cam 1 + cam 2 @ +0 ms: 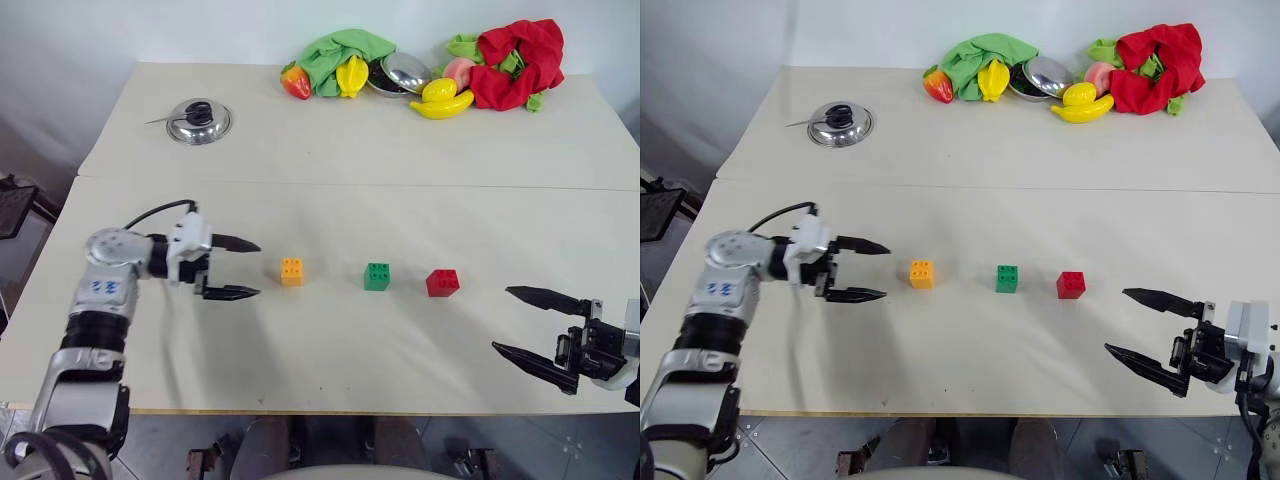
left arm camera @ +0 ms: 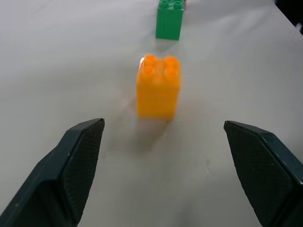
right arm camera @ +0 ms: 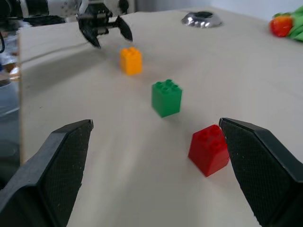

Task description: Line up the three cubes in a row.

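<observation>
three cubes (image 1: 377, 276) in a row mid-table (image 1: 320, 350), between left end effector (image 1: 246, 268) and right end effector (image 1: 520, 322)

It looks like a robot test room: a plain white table (image 1: 330, 160) against a bare wall, with toy fruits (image 1: 440, 98), cloths (image 1: 520, 60) and a steel lid (image 1: 199, 121).

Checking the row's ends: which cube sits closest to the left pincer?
The orange cube, at the row's left end; the green cube and red cube lie farther off.

table (image 1: 330, 340) | orange cube (image 1: 292, 271), green cube (image 1: 377, 276), red cube (image 1: 442, 282) in row
</observation>
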`<state>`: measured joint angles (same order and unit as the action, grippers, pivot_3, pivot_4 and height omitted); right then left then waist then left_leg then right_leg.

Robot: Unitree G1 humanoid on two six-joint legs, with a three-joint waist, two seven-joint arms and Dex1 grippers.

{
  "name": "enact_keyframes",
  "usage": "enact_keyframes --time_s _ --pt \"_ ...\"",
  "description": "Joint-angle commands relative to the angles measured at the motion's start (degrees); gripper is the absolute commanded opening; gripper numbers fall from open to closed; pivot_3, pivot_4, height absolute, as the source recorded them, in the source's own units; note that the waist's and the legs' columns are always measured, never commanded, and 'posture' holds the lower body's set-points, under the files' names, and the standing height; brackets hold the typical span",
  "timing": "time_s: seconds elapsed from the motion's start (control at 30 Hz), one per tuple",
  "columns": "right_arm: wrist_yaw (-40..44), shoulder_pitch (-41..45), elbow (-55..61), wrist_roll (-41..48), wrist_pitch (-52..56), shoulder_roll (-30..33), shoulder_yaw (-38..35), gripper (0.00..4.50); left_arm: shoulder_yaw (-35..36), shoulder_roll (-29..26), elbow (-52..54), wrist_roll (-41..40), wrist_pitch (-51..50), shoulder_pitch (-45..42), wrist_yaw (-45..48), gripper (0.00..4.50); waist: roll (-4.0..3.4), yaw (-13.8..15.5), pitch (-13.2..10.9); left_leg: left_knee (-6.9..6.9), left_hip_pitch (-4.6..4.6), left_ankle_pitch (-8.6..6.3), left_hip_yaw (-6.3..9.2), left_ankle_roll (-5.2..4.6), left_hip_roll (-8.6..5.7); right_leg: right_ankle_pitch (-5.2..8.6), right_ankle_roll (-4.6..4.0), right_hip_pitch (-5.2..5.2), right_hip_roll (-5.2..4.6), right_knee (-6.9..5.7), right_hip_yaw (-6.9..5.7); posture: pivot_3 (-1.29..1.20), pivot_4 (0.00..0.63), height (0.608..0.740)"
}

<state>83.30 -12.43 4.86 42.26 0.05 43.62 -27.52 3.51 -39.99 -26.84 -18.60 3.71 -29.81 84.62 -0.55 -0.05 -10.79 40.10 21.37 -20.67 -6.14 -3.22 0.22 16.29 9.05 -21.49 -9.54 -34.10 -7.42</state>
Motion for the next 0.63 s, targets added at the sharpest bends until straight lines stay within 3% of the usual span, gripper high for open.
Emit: enact_keyframes --time_s 0.03,0.23,0.63 --pt "3.7 3.3 -2.6 -0.1 -0.7 1.6 0.7 4.50 6.3 -2.2 8.7 -5.8 0.0 7.2 -0.2 4.31 0.00 -0.1 0.0 0.00 0.00 0.00 0.00 0.00 0.01 0.00 0.00 0.00 -0.01 0.01 0.00 0.00 0.150 0.740" --pt "5.3 6.3 -4.3 -0.9 -2.3 0.2 2.2 4.50 12.0 -2.4 17.8 -8.0 -2.5 17.8 -7.1 4.31 -0.01 0.3 0.0 0.00 -0.01 0.00 0.13 0.01 0.00 0.01 -0.02 0.06 -0.10 0.01 -0.05 0.00 0.150 0.740" --pt "7.5 9.4 -10.0 -2.9 -6.3 0.4 4.1 4.50 12.7 -0.2 19.4 -8.5 -0.3 20.2 -12.4 4.31 -0.01 -0.1 0.0 -0.03 -0.05 -0.01 0.07 0.03 -0.05 0.01 -0.02 0.05 -0.12 0.00 -0.04 0.00 0.150 0.740"
